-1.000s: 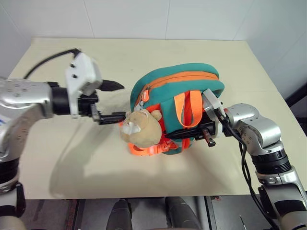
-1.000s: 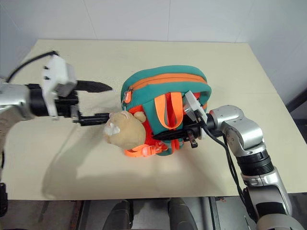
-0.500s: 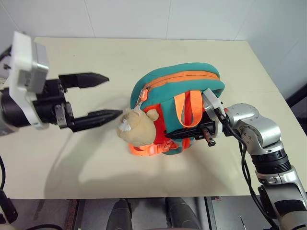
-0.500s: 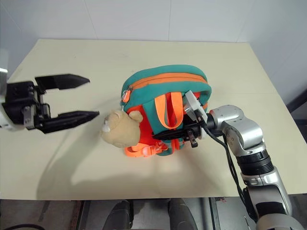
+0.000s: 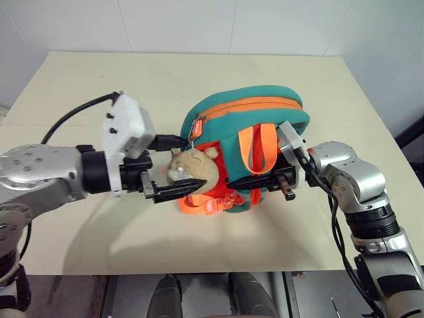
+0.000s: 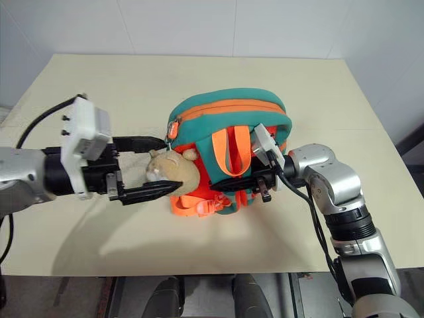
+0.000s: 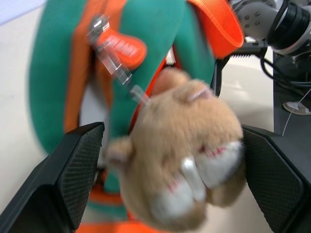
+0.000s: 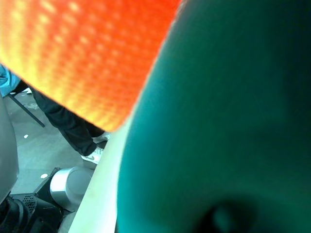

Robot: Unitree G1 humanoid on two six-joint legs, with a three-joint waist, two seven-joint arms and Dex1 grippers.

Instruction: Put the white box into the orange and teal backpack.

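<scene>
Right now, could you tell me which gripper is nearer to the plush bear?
Left. The open left gripper straddles the bear; the right gripper is shut on the backpack strap, on the bear's other side.

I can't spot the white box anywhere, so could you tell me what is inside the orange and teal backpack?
Something white, most likely the white box, can be seen inside: the orange and teal backpack has its zipper only partly closed. The plush bear hangs outside, between the left gripper's open fingers.

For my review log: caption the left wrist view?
Open left end effector straddling the tan plush bear on the orange and teal backpack.
</scene>
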